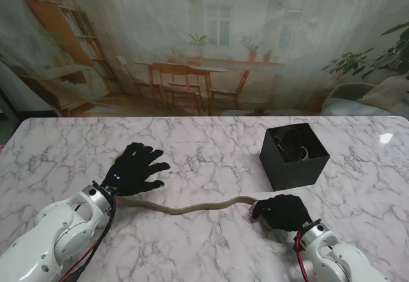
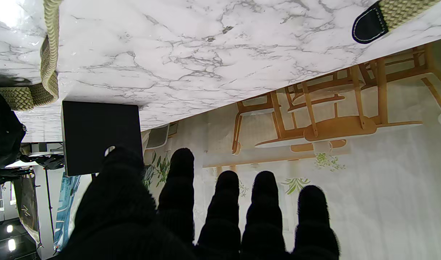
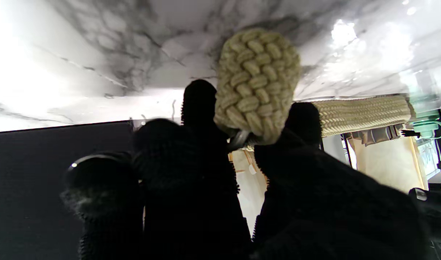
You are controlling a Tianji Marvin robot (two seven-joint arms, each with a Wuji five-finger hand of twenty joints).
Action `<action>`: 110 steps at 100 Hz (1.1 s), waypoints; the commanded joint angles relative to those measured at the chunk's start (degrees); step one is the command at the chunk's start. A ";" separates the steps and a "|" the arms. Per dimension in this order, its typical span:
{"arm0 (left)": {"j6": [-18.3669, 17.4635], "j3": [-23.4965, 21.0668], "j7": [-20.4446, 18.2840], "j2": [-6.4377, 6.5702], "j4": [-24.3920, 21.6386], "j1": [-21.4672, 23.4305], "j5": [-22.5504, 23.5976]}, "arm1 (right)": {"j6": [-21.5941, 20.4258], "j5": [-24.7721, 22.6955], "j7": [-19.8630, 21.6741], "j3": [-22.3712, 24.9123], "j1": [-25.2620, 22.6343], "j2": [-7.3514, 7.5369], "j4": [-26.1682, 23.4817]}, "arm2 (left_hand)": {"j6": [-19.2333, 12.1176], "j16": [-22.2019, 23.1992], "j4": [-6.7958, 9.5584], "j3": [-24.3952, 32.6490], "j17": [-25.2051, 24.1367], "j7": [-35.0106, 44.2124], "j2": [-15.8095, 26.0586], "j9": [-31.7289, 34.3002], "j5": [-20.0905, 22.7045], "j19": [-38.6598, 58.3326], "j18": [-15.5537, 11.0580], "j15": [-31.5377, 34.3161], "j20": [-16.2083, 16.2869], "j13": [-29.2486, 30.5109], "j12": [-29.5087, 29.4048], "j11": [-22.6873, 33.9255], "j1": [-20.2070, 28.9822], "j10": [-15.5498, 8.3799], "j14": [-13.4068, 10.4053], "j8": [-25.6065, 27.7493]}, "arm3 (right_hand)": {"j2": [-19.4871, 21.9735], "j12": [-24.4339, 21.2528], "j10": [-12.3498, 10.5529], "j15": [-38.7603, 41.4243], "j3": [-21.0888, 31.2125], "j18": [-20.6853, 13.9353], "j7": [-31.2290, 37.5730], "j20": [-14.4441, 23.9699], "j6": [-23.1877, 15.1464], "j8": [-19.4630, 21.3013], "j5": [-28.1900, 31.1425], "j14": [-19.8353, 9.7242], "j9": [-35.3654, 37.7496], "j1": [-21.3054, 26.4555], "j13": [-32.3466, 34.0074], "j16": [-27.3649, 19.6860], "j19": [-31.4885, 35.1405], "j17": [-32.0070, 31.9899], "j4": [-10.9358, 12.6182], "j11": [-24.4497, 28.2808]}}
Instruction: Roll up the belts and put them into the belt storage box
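1. Progress: the box (image 1: pixel 294 157) already holds what looks like at least one coiled dark belt; the count is not readable. One tan braided belt (image 1: pixel 192 208) is still out on the table (image 1: pixel 211 148), so the task is judged partly done.
2. Belt position: it lies stretched across the table from the left hand (image 1: pixel 135 169) to the right hand (image 1: pixel 284 210), nearer to me than the box. No coil is visible along its length.
3. Right hand: fingers clenched on the belt's end, the braid folded over between thumb and fingers, with a metal part just showing in the wrist view.
4. Left hand: fingers spread and released, holding nothing; the dark-tipped tail lies just beside it.
5. Left to do: roll this belt and place it in the box.
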 commanded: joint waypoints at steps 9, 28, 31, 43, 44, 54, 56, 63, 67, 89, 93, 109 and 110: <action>-0.20 0.22 -0.64 -0.14 0.18 -0.08 -0.07 | 0.69 -1.08 0.31 0.28 -0.73 0.01 -0.72 | 0.84 0.10 0.09 -1.52 -1.00 0.51 3.18 0.57 0.68 -2.18 2.01 -1.63 0.64 0.96 0.86 -0.70 0.77 0.74 0.62 0.60 | -5.70 -2.73 -5.16 -5.34 5.86 0.63 10.72 -0.77 15.95 -5.44 1.23 -1.85 5.26 2.03 -1.63 -1.93 -0.02 -1.13 -3.83 -0.89; -0.22 0.29 -0.79 -0.13 0.18 -0.16 -0.09 | -1.49 -1.56 9.37 3.20 -3.28 0.72 -5.96 | 1.12 0.09 0.11 -1.49 -1.02 0.48 3.23 0.49 0.59 -2.22 2.00 -1.66 0.66 0.88 0.85 -0.71 0.77 0.73 0.60 0.59 | -7.33 -5.86 -6.26 -25.97 3.00 -3.64 -8.65 5.43 27.74 11.32 -1.01 -1.33 -1.54 -19.89 -2.40 -5.86 -6.52 -10.70 4.89 -8.93; -0.23 0.28 -0.77 -0.13 0.19 -0.15 -0.10 | -1.88 -1.94 11.26 3.89 -3.86 0.91 -7.23 | 1.08 0.09 0.10 -1.50 -1.01 0.47 3.23 0.54 0.57 -2.21 1.98 -1.65 0.66 0.89 0.86 -0.69 0.74 0.74 0.60 0.58 | -7.76 -5.71 -6.56 -27.57 2.23 -4.36 -9.45 5.77 28.06 11.55 -2.30 -1.74 -2.26 -20.96 -2.89 -5.77 -6.87 -11.94 4.92 -8.90; -0.21 0.18 -0.67 -0.15 0.15 -0.07 -0.11 | -3.67 -3.66 19.08 6.59 -5.81 1.64 -12.10 | 1.12 0.09 0.10 -1.52 -1.02 0.43 3.23 0.54 0.51 -2.24 1.93 -1.66 0.67 0.90 0.86 -0.68 0.69 0.69 0.60 0.56 | -8.42 -5.22 -8.92 -34.33 0.44 -7.58 -13.68 6.87 30.22 12.17 -10.03 -3.82 -7.59 -21.69 -7.88 -4.51 -9.60 -17.07 5.35 -10.20; -0.20 0.17 -0.67 -0.15 0.14 -0.06 -0.11 | -3.83 -3.76 19.59 6.77 -5.93 1.69 -12.41 | 1.18 0.09 0.11 -1.50 -1.01 0.44 3.22 0.54 0.53 -2.24 1.96 -1.65 0.67 0.92 0.86 -0.68 0.75 0.76 0.63 0.56 | -8.49 -5.25 -9.16 -34.86 0.51 -7.93 -14.00 6.85 30.36 12.18 -10.86 -4.00 -8.26 -21.40 -8.54 -4.56 -9.95 -17.64 5.45 -10.44; -0.17 0.06 -0.58 -0.17 0.11 0.02 -0.14 | -5.04 -4.35 25.95 8.43 -6.96 2.21 -15.58 | 1.18 0.08 0.11 -1.49 -1.07 0.43 3.21 0.53 0.52 -2.29 1.99 -1.67 0.66 0.89 0.86 -0.69 0.74 0.71 0.64 0.56 | -10.36 -5.24 -10.93 -39.12 4.60 -10.58 -15.96 7.00 30.93 13.21 -15.85 -5.73 -13.08 -17.98 -12.85 -4.72 -13.85 -21.97 7.10 -11.73; -0.16 0.04 -0.58 -0.17 0.10 0.04 -0.16 | -5.22 -4.60 27.06 8.62 -7.05 2.30 -16.03 | 1.22 0.08 0.11 -1.50 -1.06 0.42 3.20 0.54 0.52 -2.29 1.99 -1.67 0.66 0.89 0.86 -0.68 0.74 0.73 0.62 0.55 | -11.19 -5.21 -11.12 -39.62 6.42 -11.03 -16.15 7.07 30.93 13.51 -16.21 -6.02 -13.50 -17.04 -13.35 -4.70 -14.56 -22.45 7.59 -11.74; -0.16 -0.02 -0.53 -0.17 0.07 0.09 -0.11 | -5.27 -5.35 29.65 8.99 -7.33 2.57 -17.15 | 1.23 0.08 0.10 -1.50 -1.05 0.42 3.19 0.52 0.53 -2.27 2.07 -1.68 0.68 0.87 0.86 -0.70 0.72 0.69 0.63 0.55 | -13.57 -4.89 -11.86 -41.56 14.18 -13.27 -17.42 7.03 31.18 14.44 -19.17 -7.14 -16.36 -12.32 -15.45 -5.18 -17.22 -24.10 8.43 -12.35; -0.19 -0.03 -0.53 -0.17 0.06 0.10 -0.10 | -5.22 -6.14 30.37 8.99 -7.31 2.68 -17.38 | 1.20 0.07 0.10 -1.50 -1.05 0.43 3.18 0.53 0.55 -2.27 2.07 -1.68 0.68 0.88 0.85 -0.70 0.73 0.72 0.56 0.55 | -15.57 -4.01 -12.09 -41.87 18.35 -14.31 -17.48 7.01 31.16 15.14 -19.69 -7.79 -16.78 -9.51 -15.80 -5.34 -18.09 -24.15 7.90 -12.42; -0.17 0.03 -0.70 -0.16 0.04 0.06 -0.14 | -3.59 -8.96 28.89 7.70 -6.53 2.86 -15.87 | 1.19 0.08 0.10 -1.50 -0.99 0.40 3.18 0.57 0.47 -2.30 1.97 -1.68 0.69 0.89 0.87 -0.68 0.75 0.64 0.64 0.54 | -18.05 4.55 -9.38 -39.64 18.71 -14.56 -10.71 6.47 25.94 21.16 -20.25 -4.92 -21.64 3.31 -16.77 1.91 -20.10 -24.16 3.10 -5.24; -0.19 0.05 -0.74 -0.16 0.04 0.04 -0.15 | -2.67 -8.91 27.82 7.19 -6.30 2.78 -15.17 | 1.20 0.09 0.10 -1.49 -0.98 0.43 3.14 0.58 0.56 -2.30 1.98 -1.65 0.69 0.96 0.87 -0.68 0.78 0.74 0.63 0.55 | -17.37 7.41 -8.42 -37.51 16.03 -12.23 -7.60 6.69 23.91 23.11 -18.85 -4.18 -21.70 3.54 -16.59 3.31 -19.88 -24.02 1.81 -4.10; -0.19 0.07 -0.74 -0.16 0.06 0.02 -0.15 | -0.15 -7.58 25.18 5.83 -5.94 2.46 -13.52 | 1.15 0.08 0.10 -1.52 -1.00 0.41 3.21 0.45 0.48 -2.32 1.96 -1.68 0.69 0.87 0.86 -0.71 0.69 0.66 0.58 0.55 | -10.71 13.91 -5.53 -30.14 3.32 -4.01 12.12 9.99 12.34 17.89 -12.45 -4.18 -28.88 -0.41 -20.85 1.93 -17.54 -26.38 -1.91 1.02; -0.18 0.07 -0.74 -0.16 0.06 0.02 -0.15 | -0.08 -7.61 25.05 5.78 -5.94 2.46 -13.47 | 1.15 0.08 0.10 -1.52 -1.00 0.40 3.20 0.46 0.44 -2.32 1.96 -1.68 0.69 0.89 0.86 -0.71 0.68 0.65 0.57 0.54 | -10.63 13.94 -5.31 -30.10 3.10 -3.88 12.42 9.99 11.83 18.01 -11.94 -4.11 -29.64 -0.67 -21.29 1.91 -17.55 -26.50 -2.01 1.09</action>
